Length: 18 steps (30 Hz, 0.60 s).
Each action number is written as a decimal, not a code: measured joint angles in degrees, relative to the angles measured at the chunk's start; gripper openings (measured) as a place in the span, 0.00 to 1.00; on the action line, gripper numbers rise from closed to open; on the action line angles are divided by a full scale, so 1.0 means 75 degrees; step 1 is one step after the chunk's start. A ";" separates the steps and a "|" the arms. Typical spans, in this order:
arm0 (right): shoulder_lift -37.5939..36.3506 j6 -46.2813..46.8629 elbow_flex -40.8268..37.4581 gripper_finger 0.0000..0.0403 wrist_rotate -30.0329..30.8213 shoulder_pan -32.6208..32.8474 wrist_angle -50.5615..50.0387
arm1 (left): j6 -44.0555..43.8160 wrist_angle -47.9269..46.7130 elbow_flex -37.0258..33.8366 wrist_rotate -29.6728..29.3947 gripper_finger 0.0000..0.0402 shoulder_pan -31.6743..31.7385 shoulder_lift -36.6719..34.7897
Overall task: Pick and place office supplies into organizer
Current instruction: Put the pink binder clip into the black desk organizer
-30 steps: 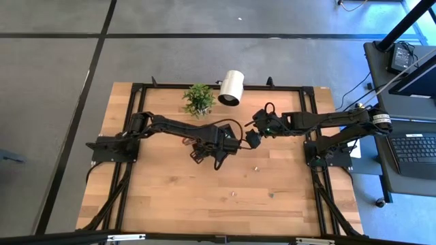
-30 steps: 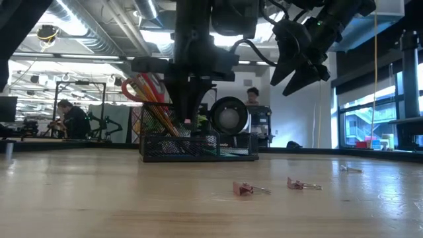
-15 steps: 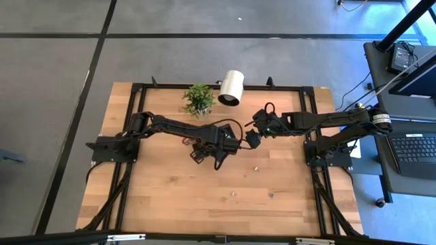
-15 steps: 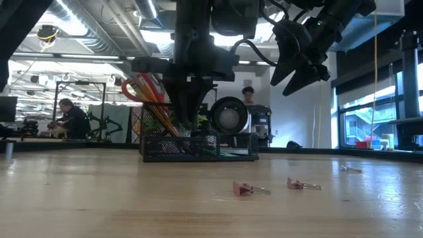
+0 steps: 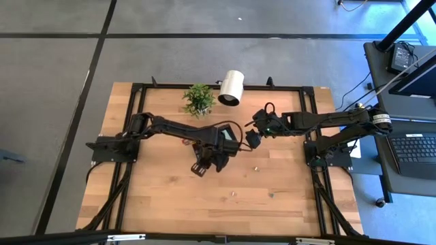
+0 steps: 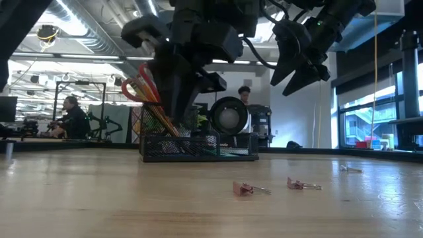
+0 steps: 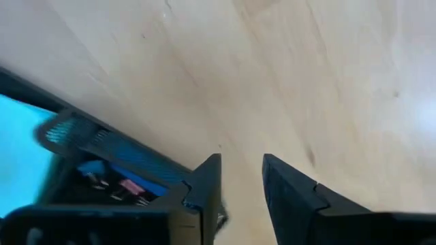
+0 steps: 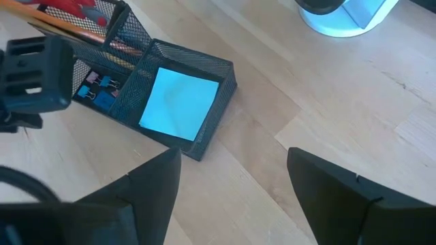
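Observation:
The black mesh organizer (image 8: 216, 133) stands mid-table. It holds a teal note pad (image 8: 178, 103), blue clips (image 8: 95, 92), pencils (image 8: 75, 30) and red-handled scissors (image 6: 142, 89). My left gripper (image 7: 240, 170) points down at bare wood just beside the organizer's near wall (image 7: 102, 146). It is open, with nothing between its fingers. In the low view my left gripper (image 6: 178, 119) hangs in front of the organizer (image 6: 198, 149). My right gripper (image 8: 235, 170) waits wide open above the table, to the organizer's right. Small clips (image 6: 250, 190), (image 6: 303, 184) lie on the wood nearer the front edge.
A green potted plant (image 5: 198, 99) and a white cylindrical lamp (image 5: 232, 87) stand at the far edge behind the organizer. Another small clip (image 6: 349, 168) lies farther right. Bare wood spreads over the near half of the table (image 5: 170, 197).
My left gripper has turned about its wrist. Its head has swung toward the table's near edge, away from above the organizer. My right arm has kept still.

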 joint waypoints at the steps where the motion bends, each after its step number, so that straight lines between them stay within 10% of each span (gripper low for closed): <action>1: 0.0000 -0.0006 0.0000 0.68 0.0000 0.0001 -0.0001 | -0.0193 -0.0046 0.0000 0.0009 0.26 -0.0038 0.0000; 18: 0.0000 -0.0312 0.0000 0.68 -0.0179 -0.0002 -0.0445 | -0.3606 0.0882 0.0003 0.0341 0.43 -0.0837 -0.0003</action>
